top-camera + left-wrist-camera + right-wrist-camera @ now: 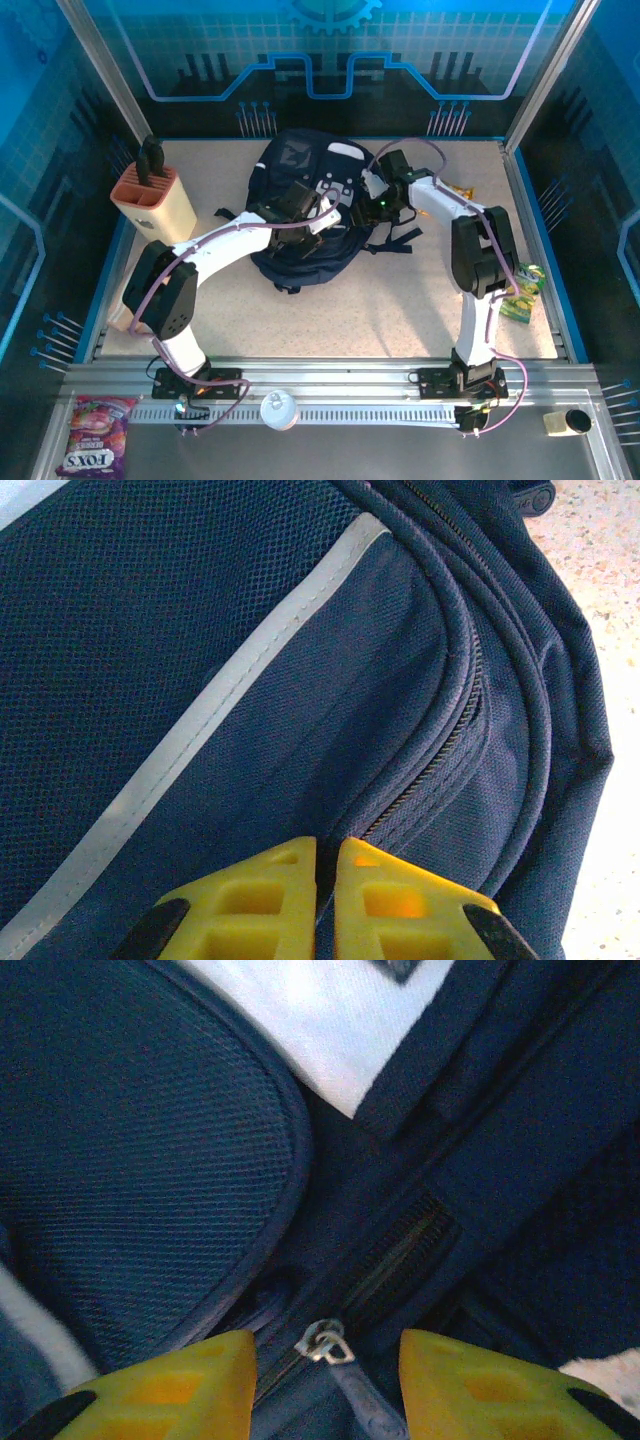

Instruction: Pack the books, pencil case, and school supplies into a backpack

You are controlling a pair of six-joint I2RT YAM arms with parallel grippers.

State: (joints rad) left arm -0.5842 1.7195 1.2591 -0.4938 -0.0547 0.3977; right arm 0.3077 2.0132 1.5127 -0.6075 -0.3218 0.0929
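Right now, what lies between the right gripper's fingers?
The silver zipper pull of the backpack. In the right wrist view, it sits in the gap between the yellow fingers, and neither visibly touches it.

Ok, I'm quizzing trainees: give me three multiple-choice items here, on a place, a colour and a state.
1. Where is the knife block? A far left B near right C centre
2. The stripe on the backpack is? A red B white C green
3. The right gripper is? A shut on a strap B holding a book C open around the zipper pull
A: it stands by the table's far left corner. B: a white band crosses the navy fabric. C: its fingers flank the pull, apart.
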